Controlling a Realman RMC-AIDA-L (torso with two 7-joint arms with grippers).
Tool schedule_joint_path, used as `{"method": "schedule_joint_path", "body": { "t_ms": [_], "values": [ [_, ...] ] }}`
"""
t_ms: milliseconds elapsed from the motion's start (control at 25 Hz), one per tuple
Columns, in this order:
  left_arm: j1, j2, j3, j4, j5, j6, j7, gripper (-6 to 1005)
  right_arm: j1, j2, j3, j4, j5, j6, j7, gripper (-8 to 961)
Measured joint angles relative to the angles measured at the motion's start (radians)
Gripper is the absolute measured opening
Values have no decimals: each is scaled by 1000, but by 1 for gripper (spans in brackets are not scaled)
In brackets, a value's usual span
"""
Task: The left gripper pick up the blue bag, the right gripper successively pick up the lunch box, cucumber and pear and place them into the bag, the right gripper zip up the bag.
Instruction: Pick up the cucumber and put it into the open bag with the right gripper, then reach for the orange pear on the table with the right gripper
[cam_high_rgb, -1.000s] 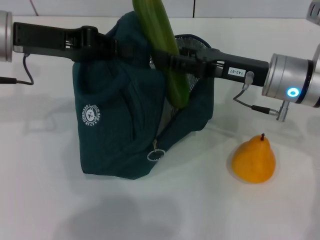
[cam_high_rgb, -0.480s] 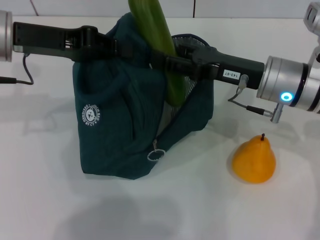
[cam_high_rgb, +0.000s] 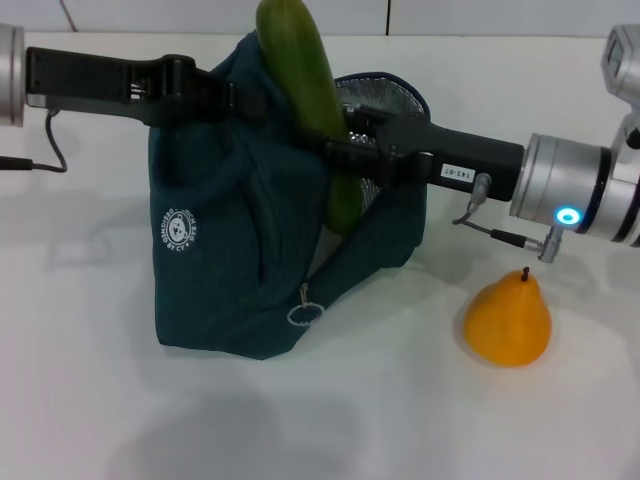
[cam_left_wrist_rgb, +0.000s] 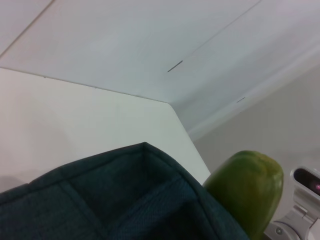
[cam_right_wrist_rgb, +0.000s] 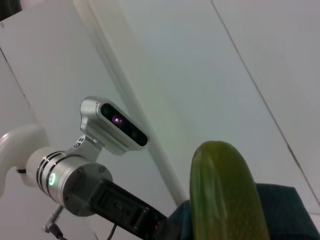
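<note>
Lower than a second ago, the cucumber (cam_high_rgb: 312, 110) has sunk deeper into the blue bag (cam_high_rgb: 250, 260) at frame centre, clamped by the right gripper (cam_high_rgb: 335, 152). At upper left, the left gripper (cam_high_rgb: 205, 95) grips the bag's top. Released this steeply, the cucumber could catch the foil rim and tip out. At lower right, the pear (cam_high_rgb: 508, 320) waits

Robot lab, prob. test bench: plain white table (cam_high_rgb: 300, 420) sitting before bare white wall panels (cam_high_rgb: 480, 15) at 12 o'clock.
</note>
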Motion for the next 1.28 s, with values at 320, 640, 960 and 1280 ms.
{"method": "schedule_joint_path", "body": {
  "t_ms": [320, 640, 960, 1280],
  "values": [
    [5, 0, -1, 0, 0, 0, 1, 40, -43, 0, 6, -14, 27, -25, -5, 687],
    [5, 2, -2, 0, 0, 0, 1, 40, -167, -15, 122, -16, 24, -155, -103, 704],
    [12, -3, -4, -1, -10, 1, 1, 40, -364, -94, 190, 1, -34, -306, -307, 697],
    [12, -5, -5, -25, -27, -2, 1, 40, -422, -90, 231, 101, -65, -304, -436, 697]
  ]
}}
